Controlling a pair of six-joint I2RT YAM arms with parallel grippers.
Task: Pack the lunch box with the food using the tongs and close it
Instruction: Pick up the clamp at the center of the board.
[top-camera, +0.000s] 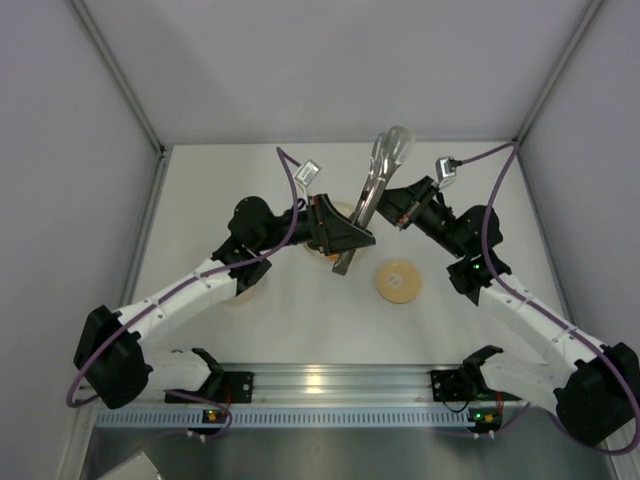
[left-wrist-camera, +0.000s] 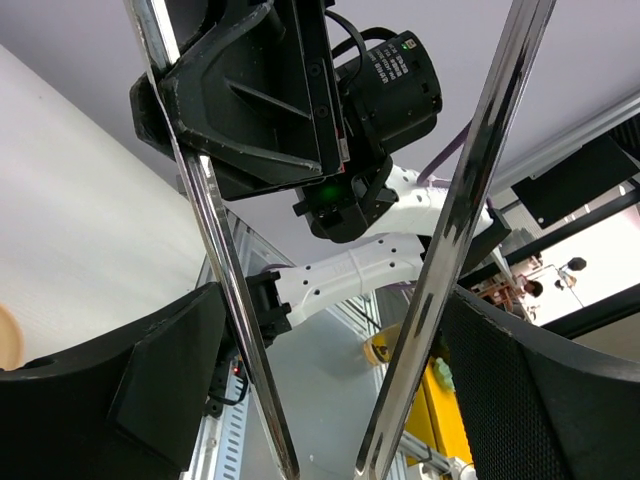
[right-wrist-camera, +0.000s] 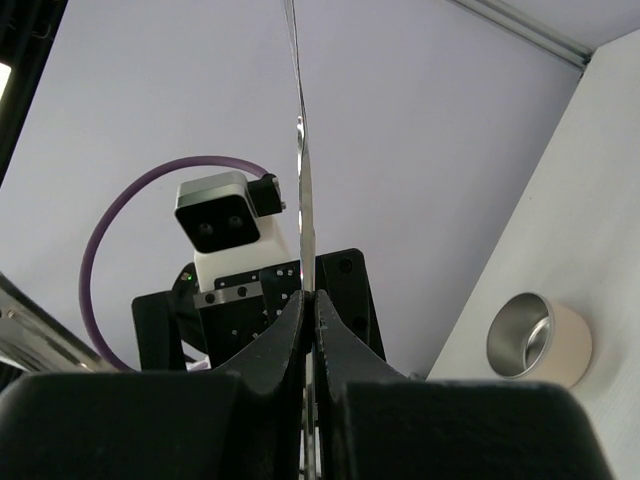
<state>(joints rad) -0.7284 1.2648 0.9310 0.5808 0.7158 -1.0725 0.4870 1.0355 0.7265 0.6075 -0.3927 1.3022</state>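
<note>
Student: State of the left gripper (top-camera: 350, 240)?

Tutor: Held above the middle of the table (top-camera: 200, 200), with its fingers (left-wrist-camera: 150, 390) spread wide, one on either side of the tongs (top-camera: 374, 180). Both narrow arms of the tongs pass between the fingers, each close to an inner face. Whether the pads actually press on them cannot be told.

Student: Position of the tongs?

Tutor: Raised off the table and tilted, running from just below the left gripper up and away from the arm bases. In the left wrist view the two arms stand splayed apart.

Student: State of the right gripper (top-camera: 395, 210)?

Tutor: Just right of the tongs, with fingers pressed together and pinching one thin arm of the tongs. That arm appears edge-on in the right wrist view.

Student: Location of the lunch box (right-wrist-camera: 538, 340)?

Tutor: Uncovered, resting on the table well apart from both grippers, and identifiable only in the right wrist view. Its lid (top-camera: 399, 281) lies flat on the table, nearer the arm bases than the right gripper.
</note>
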